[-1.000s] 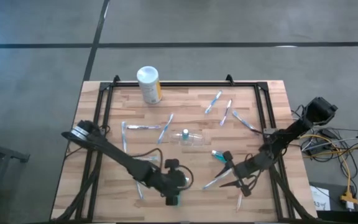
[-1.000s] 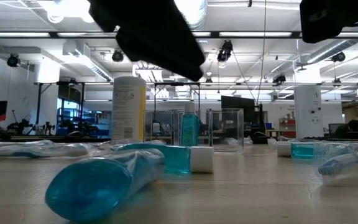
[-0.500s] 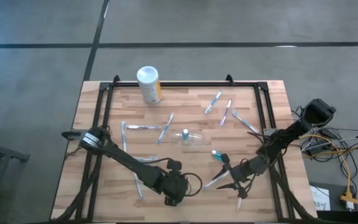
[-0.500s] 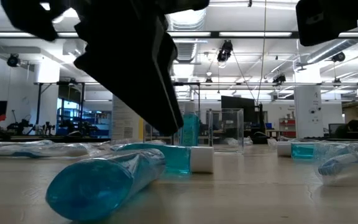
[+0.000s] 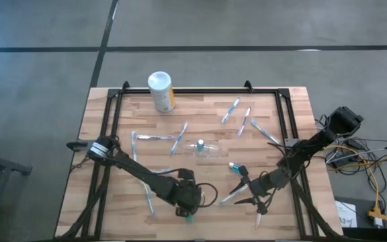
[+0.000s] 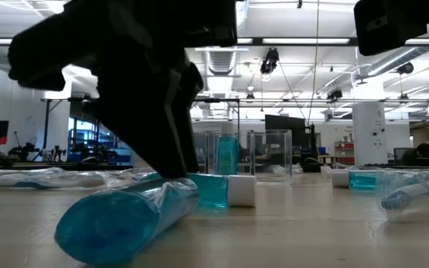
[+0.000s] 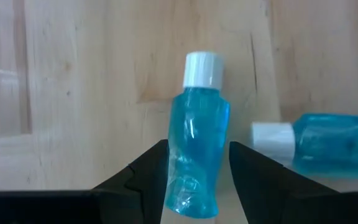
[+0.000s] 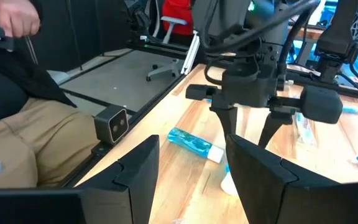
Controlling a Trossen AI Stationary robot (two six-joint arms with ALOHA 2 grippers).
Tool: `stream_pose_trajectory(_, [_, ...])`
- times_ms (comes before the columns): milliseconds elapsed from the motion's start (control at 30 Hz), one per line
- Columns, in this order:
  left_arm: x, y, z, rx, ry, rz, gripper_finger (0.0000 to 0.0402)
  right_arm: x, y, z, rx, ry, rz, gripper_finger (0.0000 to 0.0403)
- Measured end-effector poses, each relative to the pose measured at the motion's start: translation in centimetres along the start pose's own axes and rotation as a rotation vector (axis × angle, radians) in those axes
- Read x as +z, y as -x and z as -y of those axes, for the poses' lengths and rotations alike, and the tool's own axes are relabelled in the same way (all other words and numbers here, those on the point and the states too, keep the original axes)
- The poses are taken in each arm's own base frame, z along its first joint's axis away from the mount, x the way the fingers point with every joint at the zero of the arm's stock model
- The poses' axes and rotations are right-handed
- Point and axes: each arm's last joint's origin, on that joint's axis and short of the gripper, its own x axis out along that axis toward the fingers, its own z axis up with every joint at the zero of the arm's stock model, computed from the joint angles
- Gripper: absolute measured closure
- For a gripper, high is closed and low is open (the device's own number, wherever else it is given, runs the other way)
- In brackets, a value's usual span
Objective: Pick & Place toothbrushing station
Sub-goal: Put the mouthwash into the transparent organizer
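- Teal and see-through, a small plastic tube with a white cap (image 7: 196, 155) lies flat on the pale wooden table (image 5: 200, 114), near the front edge.
- The left gripper (image 7: 192, 171) is down over it, its two dark fingers (image 7: 148, 174) spread on either side of the tube's body. The gap looks just wider than the tube, and no squeeze shows, so nothing is held.
- A second teal tube (image 7: 328, 142) lies just beside the first, cap towards it.
- The right gripper (image 5: 252, 196) is held up at the front right beside a white and light-blue toothbrush (image 5: 230, 197), its jaws parted and empty.
- The clear plastic container stands upright mid-table with a tube standing in it; more toothbrushes are scattered farther back, and the white canister with a yellow label (image 5: 161, 91) stands at the rear.
- By my reading, the step in hand is the pick of the straddled tube.
- Next the fingers need to close on the soft body, centred so it does not roll or slip, then lift clear of the neighbouring tube.
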Motion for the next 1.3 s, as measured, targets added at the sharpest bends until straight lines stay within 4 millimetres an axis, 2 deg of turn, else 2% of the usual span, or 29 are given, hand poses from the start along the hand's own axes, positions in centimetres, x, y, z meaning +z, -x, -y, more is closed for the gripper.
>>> stream_pose_trajectory(233, [-0.9, -1.3, -1.1, 0.019, 0.011, -0.027, 0.0229, 0.0, 0.0, 0.0, 0.001, 0.003, 0.0, 0.022])
stream_pose_trajectory(600, [-1.9, -3.1, -1.6, -0.074, -0.023, 0.044, 0.0233, 0.0, 0.0, 0.0, 0.003, 0.013, 0.001, 0.022])
stream_pose_trajectory(733, [-2.6, -3.7, -1.8, -0.082, 0.034, 0.04, 0.0256, 0.0, 0.0, 0.0, 0.004, 0.033, 0.002, 0.022])
stream_pose_trajectory(1000, [-4.2, -5.0, -1.9, -0.071, 0.118, 0.064, 0.0337, 0.2, -0.1, 0.0, 0.005, -0.003, 0.008, 0.022])
stream_pose_trajectory(1300, [-5.5, -5.8, -1.6, -0.029, 0.166, 0.176, 0.0337, 0.1, -0.1, 0.0, 0.005, -0.024, 0.002, 0.022])
